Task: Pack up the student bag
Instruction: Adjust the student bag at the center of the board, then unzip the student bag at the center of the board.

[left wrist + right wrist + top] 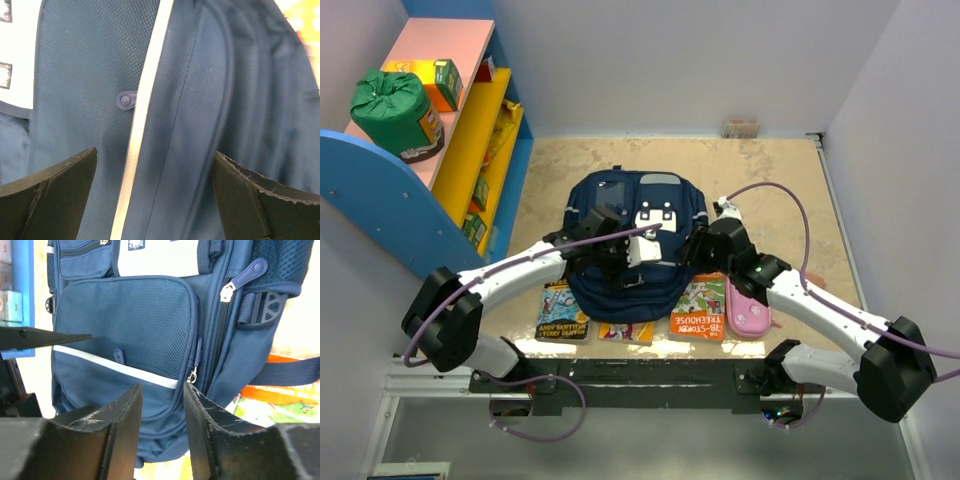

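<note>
- The bag (620, 200) is laid flat in the middle of the tabletop (790, 190), front pocket up, with one arm reaching over it from each side.
- Its near end is laid over the far edges of a row of books (563, 312). A pink case (750, 312) is set just beside the right end of that row.
- The left jaws are placed over the middle of the bag, above the front pocket.
- In the left wrist view these jaws are spread wide, and nothing is gripped between the fingers (50, 195).
- The grey stripe (142, 100) of the bag is seen running through the gap. A small blue tab (125, 100) is seen touching the stripe, beyond the tips.
- Whether the left tips are touching the fabric cannot be told.
- The right jaws are placed at the right side of the bag, pointed leftward at it.
- Only a narrow gap is left between the right fingers (115, 430), and nothing is held in it.
- The mesh pocket and its zip pull (192, 375) are seen just beyond that gap, apart from the tips.
- A blue shelf (380, 200) is stood at the far left, well apart from the bag, with a green sack (390, 100) set on top.
</note>
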Available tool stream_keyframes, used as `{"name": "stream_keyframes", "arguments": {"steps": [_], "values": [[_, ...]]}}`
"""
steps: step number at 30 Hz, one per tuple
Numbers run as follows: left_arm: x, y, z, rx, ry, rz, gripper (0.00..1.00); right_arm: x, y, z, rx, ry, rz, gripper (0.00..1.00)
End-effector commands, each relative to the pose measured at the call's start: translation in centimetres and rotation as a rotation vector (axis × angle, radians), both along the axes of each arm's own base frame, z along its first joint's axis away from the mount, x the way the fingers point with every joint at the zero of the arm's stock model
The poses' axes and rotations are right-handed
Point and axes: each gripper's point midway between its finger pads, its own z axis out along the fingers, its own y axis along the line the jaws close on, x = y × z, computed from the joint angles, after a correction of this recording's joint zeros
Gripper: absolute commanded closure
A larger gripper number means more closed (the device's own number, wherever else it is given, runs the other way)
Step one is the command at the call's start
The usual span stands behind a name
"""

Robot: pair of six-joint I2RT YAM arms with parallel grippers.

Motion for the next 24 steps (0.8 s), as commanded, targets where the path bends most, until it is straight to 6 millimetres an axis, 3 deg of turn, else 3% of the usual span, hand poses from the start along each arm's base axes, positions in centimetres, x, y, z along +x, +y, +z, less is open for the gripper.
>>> {"name": "stream_keyframes", "arguments": {"steps": [1,6,12,16,20,21,24], "values": [[2.5,-0.9,0.2,0.042,-0.156,0.018,0.04,1.2,1.4,0.6,0.074,-0.023,-0.02,0.59],[2.4,-1.8,1.7,0.062,-0.173,0.022,0.04,1.5,1.0,0.4,0.068,-0.02,-0.036,0.61],[2.6,-1.9,5.7,0.068,-0.228,0.044,0.04,1.5,-0.9,1.2,0.074,-0.04,-0.079,0.6],[1.2,-1.7,7.9,0.131,-0.273,0.01,0.05,1.9,-2.8,1.5,0.079,-0.024,-0.123,0.58],[-0.1,-0.7,8.6,0.187,-0.37,-0.077,0.04,2.3,-3.5,1.8,0.088,-0.033,-0.143,0.56],[-0.2,-1.4,9.3,0.154,-0.408,-0.094,0.03,2.2,-3.5,1.7,0.095,-0.029,-0.142,0.55],[-1.0,-3.0,7.9,0.119,-0.409,-0.097,0.03,2.1,-3.4,0.9,0.119,-0.016,-0.145,0.55]]}}
